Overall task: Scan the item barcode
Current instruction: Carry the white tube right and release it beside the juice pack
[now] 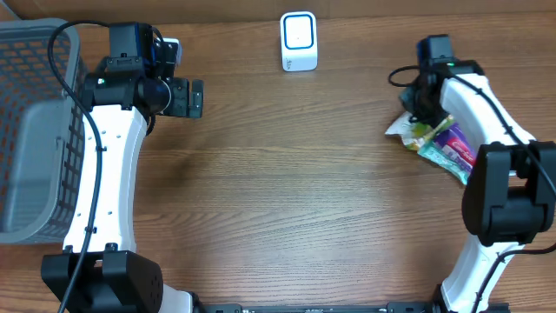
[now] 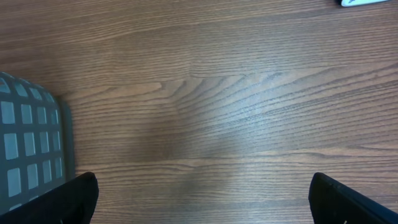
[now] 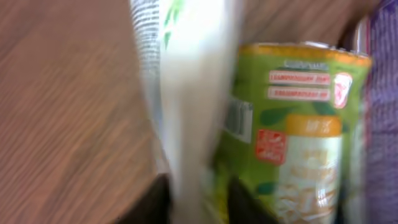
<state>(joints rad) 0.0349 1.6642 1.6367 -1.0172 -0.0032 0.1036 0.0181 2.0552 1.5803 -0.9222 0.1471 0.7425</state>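
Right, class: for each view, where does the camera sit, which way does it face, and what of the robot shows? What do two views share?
Overhead: above the table, facing straight down; left arm, right arm, basket, scanner, packets.
Left wrist: on the left arm, facing down at wood; own fingertips at the bottom corners.
Right wrist: close on the packets, blurred; own fingers unclear.
Shared: basket and scanner, in overhead and left wrist.
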